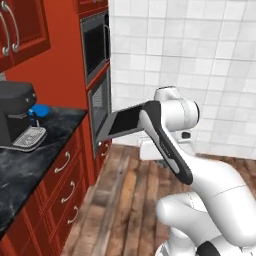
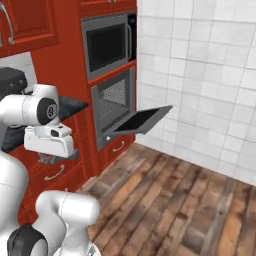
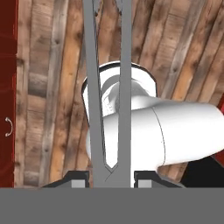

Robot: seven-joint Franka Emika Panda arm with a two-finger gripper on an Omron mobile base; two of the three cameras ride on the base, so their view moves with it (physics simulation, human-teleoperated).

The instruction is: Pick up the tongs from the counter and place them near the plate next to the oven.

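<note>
Clamped between the gripper (image 3: pixel 111 178) fingertips, tongs (image 3: pixel 107 87) pointing out over the wood floor (image 3: pixel 48 87), joined end at the fingers. Carry step, judging by that. Oven (image 1: pixel 100 107) door open, far left; tiled wall beyond. Next: swing left toward the plate (image 1: pixel 41 110) behind the coffee machine (image 1: pixel 17 112), then lower.

Silver tongs (image 3: pixel 107 87) in the pincer (image 3: pixel 107 177)

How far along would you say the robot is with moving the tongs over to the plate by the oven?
Done: the tongs are off the counter, pinched at their joined end in the gripper, with the wooden floor behind them. In hand: the carry. Left: setting them down near the blue plate, which sits behind the coffee machine at the counter's end beside the oven, whose door hangs open.
</note>
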